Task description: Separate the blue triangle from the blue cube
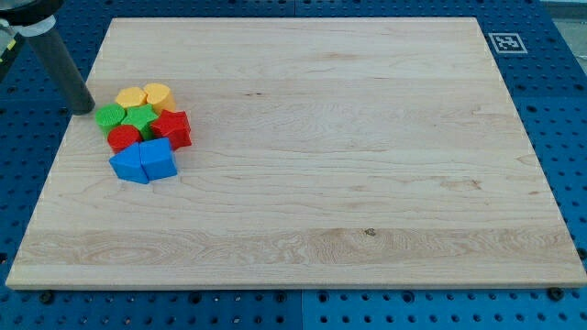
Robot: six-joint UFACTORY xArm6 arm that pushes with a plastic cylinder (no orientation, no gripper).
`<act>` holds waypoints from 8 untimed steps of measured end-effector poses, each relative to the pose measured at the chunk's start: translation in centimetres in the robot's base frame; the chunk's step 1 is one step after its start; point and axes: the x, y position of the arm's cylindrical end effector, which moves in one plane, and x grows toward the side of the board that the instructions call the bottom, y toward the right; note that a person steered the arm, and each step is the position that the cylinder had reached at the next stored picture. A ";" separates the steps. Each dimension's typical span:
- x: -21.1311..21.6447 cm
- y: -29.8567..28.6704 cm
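Observation:
Two blue blocks sit touching at the view's left. The blue triangle [128,166] is on the left and the blue cube [159,159] is on the right. They lie at the bottom of a tight cluster of blocks. My tip [83,109] is moving at the board's left edge, up and to the left of the cluster, just left of a green block [110,116]. The tip touches neither blue block.
The cluster also holds two yellow blocks [129,97] [158,93], a green star [140,118], a red star [172,127] and a red block [123,137]. The wooden board [348,147] lies on a blue pegboard. A marker tag [506,41] is at the view's top right.

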 end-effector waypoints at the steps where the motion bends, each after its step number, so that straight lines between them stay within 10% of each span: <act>1: 4.9 0.6; 3: 10.4 8.1; 8: 8.4 35.2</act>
